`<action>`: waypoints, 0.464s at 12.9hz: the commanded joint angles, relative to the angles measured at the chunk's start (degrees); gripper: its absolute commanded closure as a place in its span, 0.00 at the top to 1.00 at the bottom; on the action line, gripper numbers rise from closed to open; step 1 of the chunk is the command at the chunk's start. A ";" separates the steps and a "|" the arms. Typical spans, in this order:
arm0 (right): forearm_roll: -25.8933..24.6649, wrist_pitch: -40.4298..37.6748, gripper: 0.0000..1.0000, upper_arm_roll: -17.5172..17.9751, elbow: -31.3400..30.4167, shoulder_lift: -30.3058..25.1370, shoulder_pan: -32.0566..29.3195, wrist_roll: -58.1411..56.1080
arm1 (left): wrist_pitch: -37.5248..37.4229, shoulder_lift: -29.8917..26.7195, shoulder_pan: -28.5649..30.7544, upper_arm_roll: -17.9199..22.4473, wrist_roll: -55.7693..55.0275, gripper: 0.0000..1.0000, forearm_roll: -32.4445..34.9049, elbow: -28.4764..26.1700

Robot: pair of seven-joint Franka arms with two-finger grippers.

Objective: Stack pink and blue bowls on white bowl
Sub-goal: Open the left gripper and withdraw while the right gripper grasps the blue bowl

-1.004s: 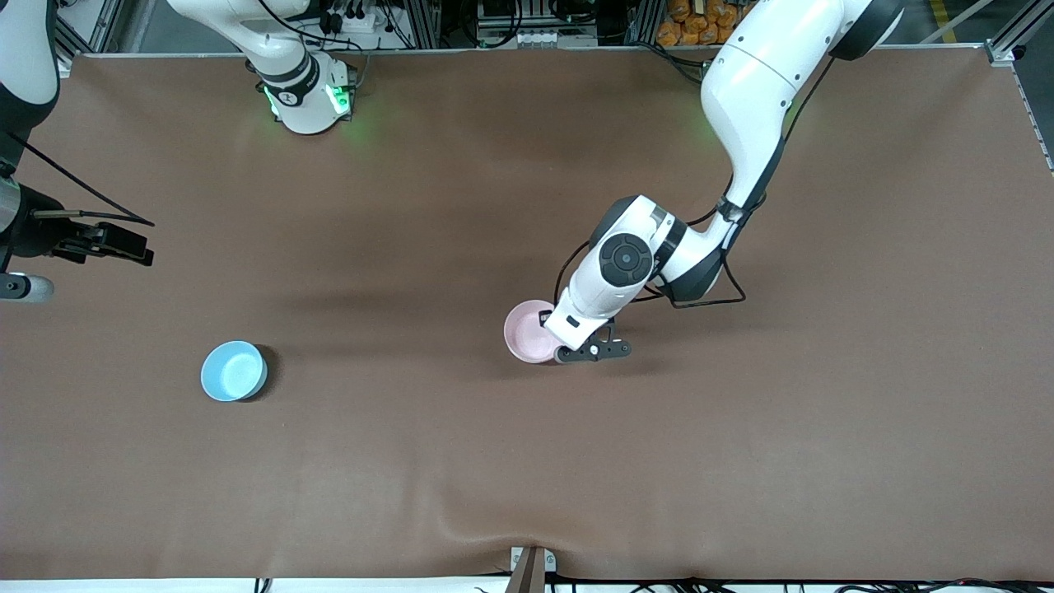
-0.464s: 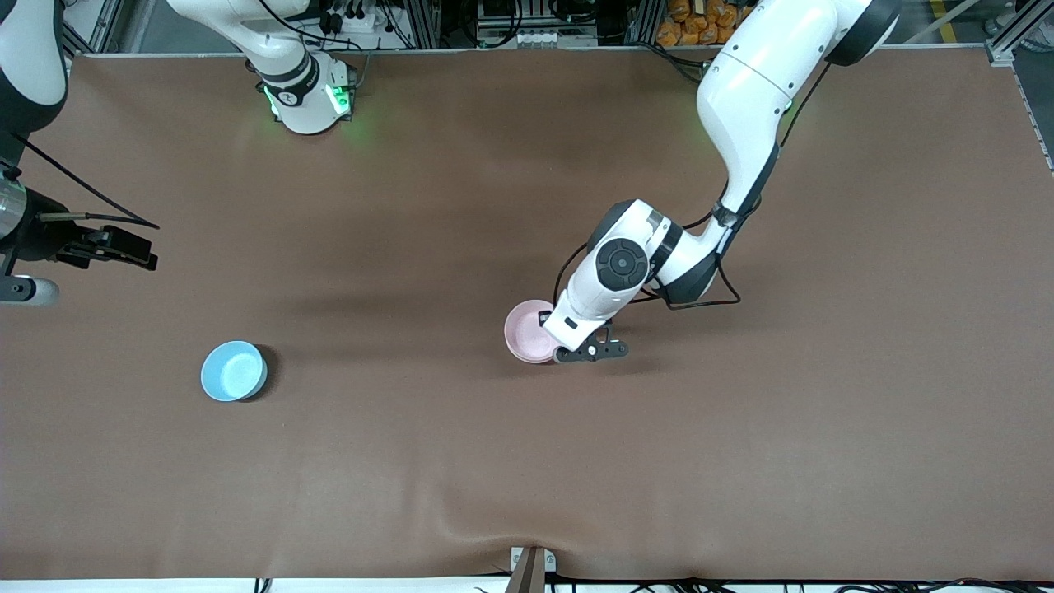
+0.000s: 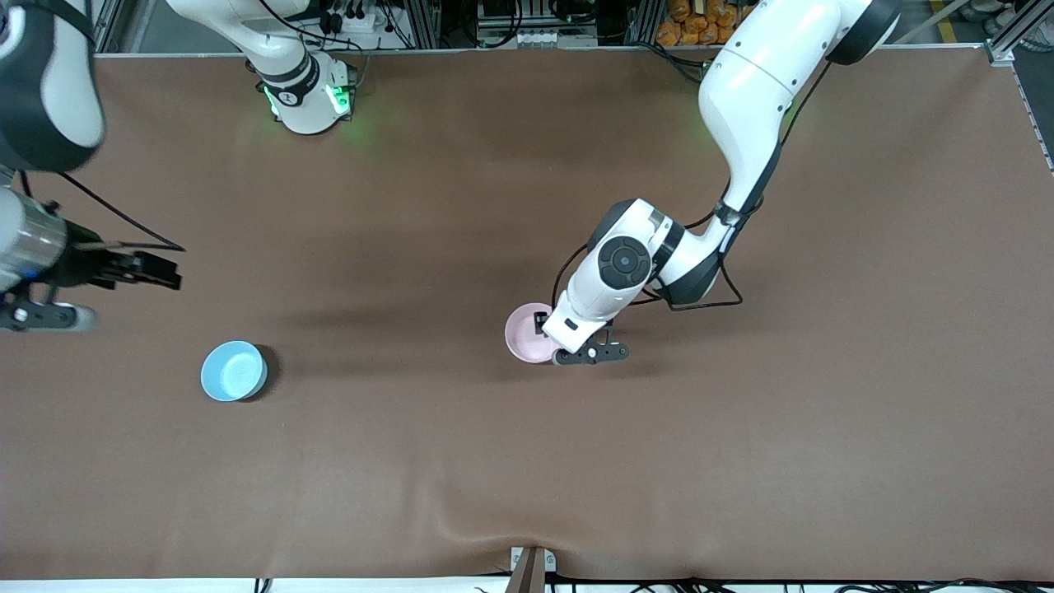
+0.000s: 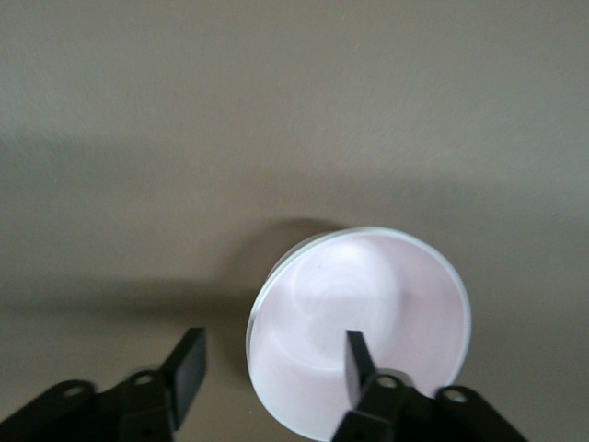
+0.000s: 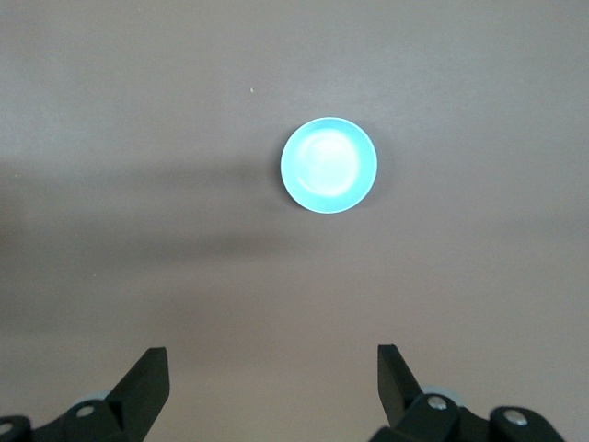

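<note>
Pink bowl (image 3: pixel 525 333) sits upright near the middle of the brown table (image 3: pixel 461 461), and in the left wrist view a white rim shows around the pink bowl (image 4: pixel 359 322), so it looks nested in the white bowl (image 4: pixel 260 304), though how deep it sits can't be told. Right on it is the left gripper (image 3: pixel 568 342), low at the bowl's edge, fingers spread: one finger (image 4: pixel 357 361) is inside the bowl, the other (image 4: pixel 189 368) outside over bare table, neither pressing the wall. Blue bowl (image 3: pixel 234 371) rests alone, well apart toward the right arm's end of the table and a little nearer the front camera. The right gripper (image 5: pixel 271 387) hangs high over open table with fingers wide apart, holding nothing, the blue bowl (image 5: pixel 329 165) in its view.
</note>
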 commanded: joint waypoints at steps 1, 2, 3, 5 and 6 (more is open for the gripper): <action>-0.56 0.83 1.00 -0.20 0.86 4.52 0.32 -0.20 | -5.86 -5.87 1.07 0.31 -0.79 1.00 0.08 -0.54; -0.13 2.23 1.00 -0.29 0.86 5.94 -0.63 -2.21 | -8.41 -7.89 2.47 0.31 -0.70 1.00 0.25 -0.54; 0.13 5.03 1.00 -0.29 0.07 7.26 -1.60 -5.19 | -11.31 -10.26 3.96 0.31 -0.53 1.00 0.60 -0.54; 0.13 8.64 1.00 -0.29 -0.29 11.38 -3.44 -6.89 | -16.23 -14.22 6.77 0.31 -0.26 1.00 1.22 -0.36; 0.13 11.09 1.00 -0.29 -0.81 13.75 -4.06 -6.97 | -17.91 -16.16 8.18 0.40 -0.17 1.00 2.18 -0.36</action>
